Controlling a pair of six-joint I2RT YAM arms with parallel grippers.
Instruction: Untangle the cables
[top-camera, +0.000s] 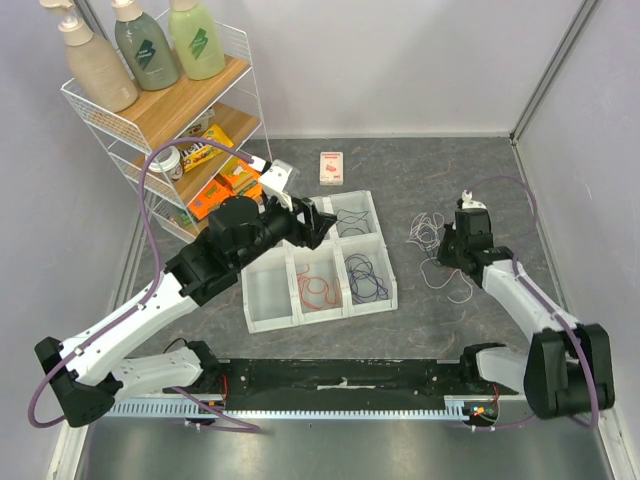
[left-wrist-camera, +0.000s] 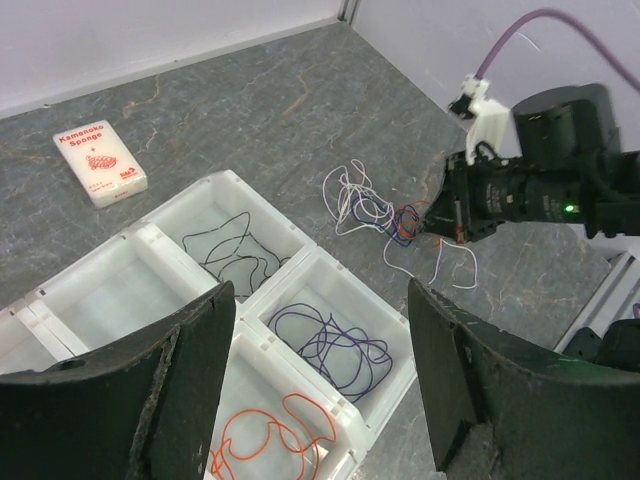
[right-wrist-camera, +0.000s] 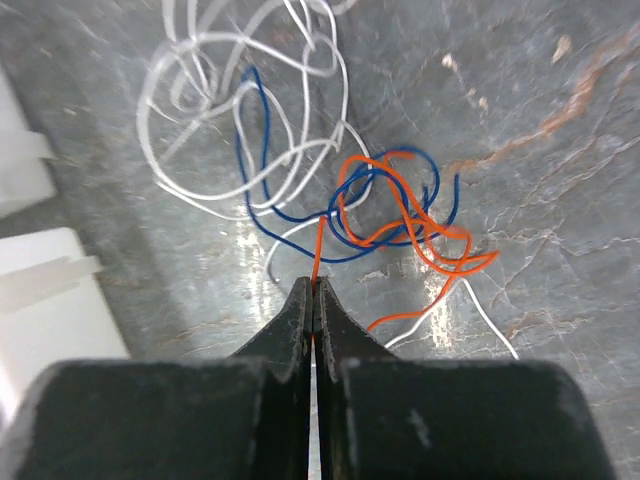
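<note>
The cables (left-wrist-camera: 370, 210) that are mixed up lie in a small heap on the grey counter (top-camera: 450, 170). The heap is on the right side, near the white tray (top-camera: 270, 300).

The biggest thing here is the wire shelf (top-camera: 200, 95) at the far left, with three bottles (top-camera: 147, 50) on top. Next comes the tray, which has six boxes in it. One box holds a black cable (left-wrist-camera: 235, 252), one holds a purple cable (left-wrist-camera: 335, 345), and one holds an orange-red cable (left-wrist-camera: 262, 450). Each lies alone in its box.

The left fingers (top-camera: 318, 225) hang over the far side of the tray. They are spread wide apart and hold nothing. A little sponge packet (left-wrist-camera: 100, 165) lies flat on the counter past the tray.

In the heap, a white cable (right-wrist-camera: 200, 110), a blue cable (right-wrist-camera: 275, 200) and an orange cable (right-wrist-camera: 400, 230) loop through each other. The right fingers (right-wrist-camera: 313, 300) are down at the heap. They are squeezed tight together and pinch one strand of the orange cable. That strand's loose end sticks up from the tips.
</note>
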